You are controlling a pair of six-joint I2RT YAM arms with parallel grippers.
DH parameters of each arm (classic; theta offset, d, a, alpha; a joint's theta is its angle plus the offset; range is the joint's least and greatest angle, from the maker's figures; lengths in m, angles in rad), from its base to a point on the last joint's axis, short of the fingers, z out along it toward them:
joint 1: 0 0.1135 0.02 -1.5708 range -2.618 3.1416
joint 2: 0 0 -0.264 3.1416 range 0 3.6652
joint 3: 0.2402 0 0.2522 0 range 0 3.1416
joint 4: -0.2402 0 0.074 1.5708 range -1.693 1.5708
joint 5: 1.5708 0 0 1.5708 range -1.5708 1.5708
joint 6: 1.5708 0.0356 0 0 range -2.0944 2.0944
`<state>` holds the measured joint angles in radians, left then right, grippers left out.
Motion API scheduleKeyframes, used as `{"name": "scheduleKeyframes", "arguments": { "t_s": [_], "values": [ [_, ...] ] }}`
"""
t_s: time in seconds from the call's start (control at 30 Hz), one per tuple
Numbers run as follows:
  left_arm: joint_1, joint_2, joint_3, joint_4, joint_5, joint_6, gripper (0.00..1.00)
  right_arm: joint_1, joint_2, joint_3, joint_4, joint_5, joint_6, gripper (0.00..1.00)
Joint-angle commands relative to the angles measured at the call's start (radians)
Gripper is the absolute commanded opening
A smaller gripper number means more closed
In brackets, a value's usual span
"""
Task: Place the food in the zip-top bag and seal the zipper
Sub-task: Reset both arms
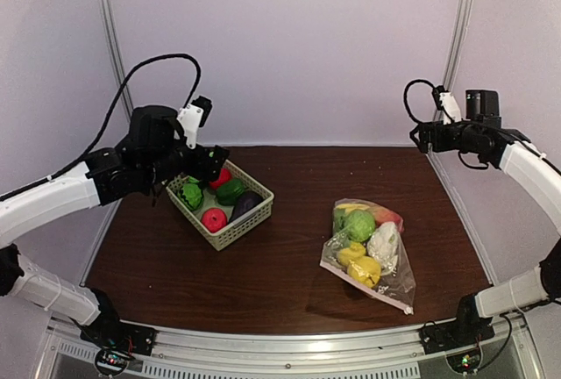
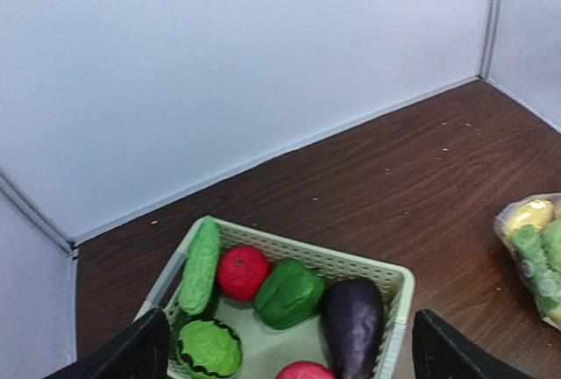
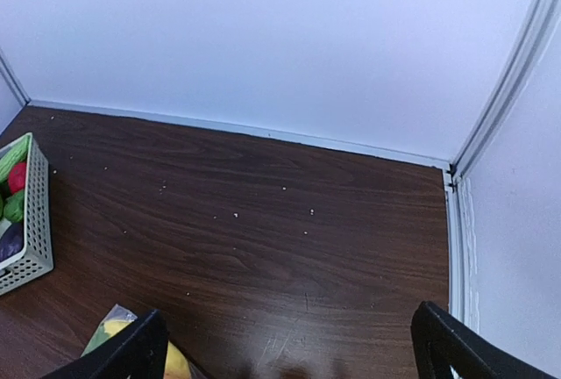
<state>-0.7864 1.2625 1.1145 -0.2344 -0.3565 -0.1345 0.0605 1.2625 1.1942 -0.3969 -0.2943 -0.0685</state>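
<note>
The zip-top bag (image 1: 370, 252) lies flat on the brown table at centre right. It holds food: a green piece (image 1: 358, 225), white cauliflower (image 1: 383, 241), yellow pieces (image 1: 363, 269) and a red-orange piece (image 1: 387, 215). The zipper (image 1: 366, 289) is the pale strip along the bag's near edge. I cannot tell whether it is closed. My left gripper (image 1: 210, 161) hovers open and empty over the basket; in the left wrist view (image 2: 289, 363) its jaws are wide apart. My right gripper (image 1: 422, 139) is raised at the back right, open and empty (image 3: 294, 360). A bag corner shows in both wrist views (image 2: 535, 256) (image 3: 112, 325).
A pale green lattice basket (image 1: 254, 215) at the left holds more toy food: cucumber (image 2: 201, 265), red tomato (image 2: 243, 272), green pepper (image 2: 288, 293), purple eggplant (image 2: 353, 325), a lettuce piece (image 2: 209, 348). White walls enclose the back and sides.
</note>
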Motion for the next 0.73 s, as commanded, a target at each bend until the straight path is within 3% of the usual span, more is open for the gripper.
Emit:
{"name": "scheduleKeyframes", "arguments": {
  "t_s": [0.0,0.1,0.37,0.7],
  "values": [
    [0.021,-0.067,-0.071,-0.029,-0.303,0.033,0.98,-0.003,-0.062,-0.054,0.102,0.2,0.102,1.0],
    [0.043,-0.101,-0.106,-0.026,-0.342,0.017,0.98,-0.002,-0.11,-0.104,0.138,0.224,0.11,1.0],
    [0.145,-0.169,-0.287,0.142,-0.251,0.012,0.98,-0.002,-0.133,-0.25,0.253,0.211,0.082,1.0],
    [0.148,-0.249,-0.396,0.228,-0.226,-0.014,0.98,-0.002,-0.184,-0.292,0.276,0.149,0.082,0.99]
  ]
}}
